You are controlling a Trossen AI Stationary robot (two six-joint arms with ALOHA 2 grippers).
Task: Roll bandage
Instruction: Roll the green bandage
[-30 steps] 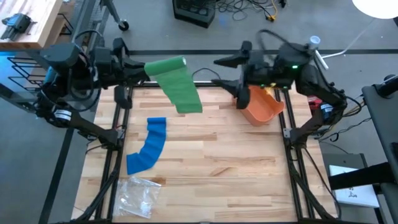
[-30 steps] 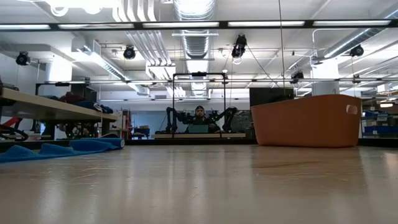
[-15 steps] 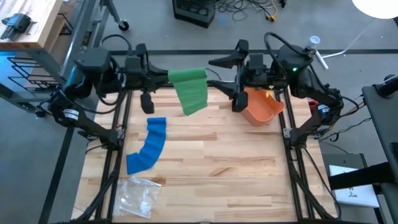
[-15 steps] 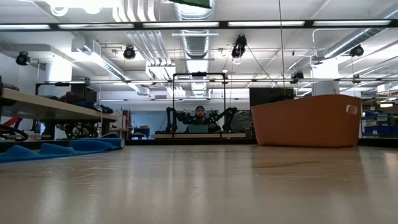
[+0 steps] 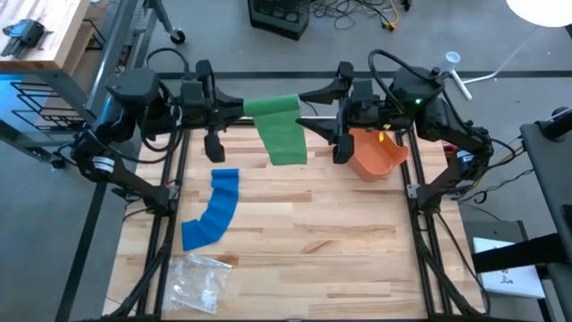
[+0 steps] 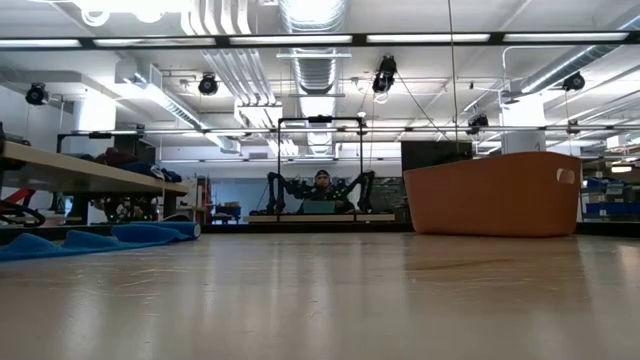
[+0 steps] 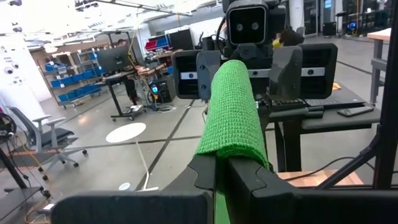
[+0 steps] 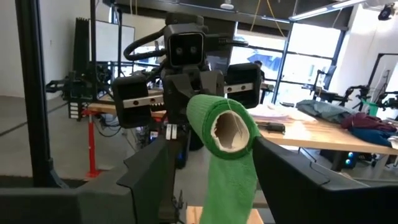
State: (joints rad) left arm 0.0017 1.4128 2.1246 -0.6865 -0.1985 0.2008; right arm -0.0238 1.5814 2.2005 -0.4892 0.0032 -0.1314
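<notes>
Right tool (image 5: pixel 315 110) has neared the knitted green bandage (image 5: pixel 281 132) — fingers apart; left tool (image 5: pixel 239 110) clenched on it.

green bandage (image 5: pixel 279 129) | part-rolled on a pale core, tail hanging loose | held aloft above the table's far edge, between both arms

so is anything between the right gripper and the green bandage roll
Nothing visible. The left gripper holds the green bandage up in the air, and the roll's open end sits right between the right gripper's spread fingers, with only air on either side.
</notes>
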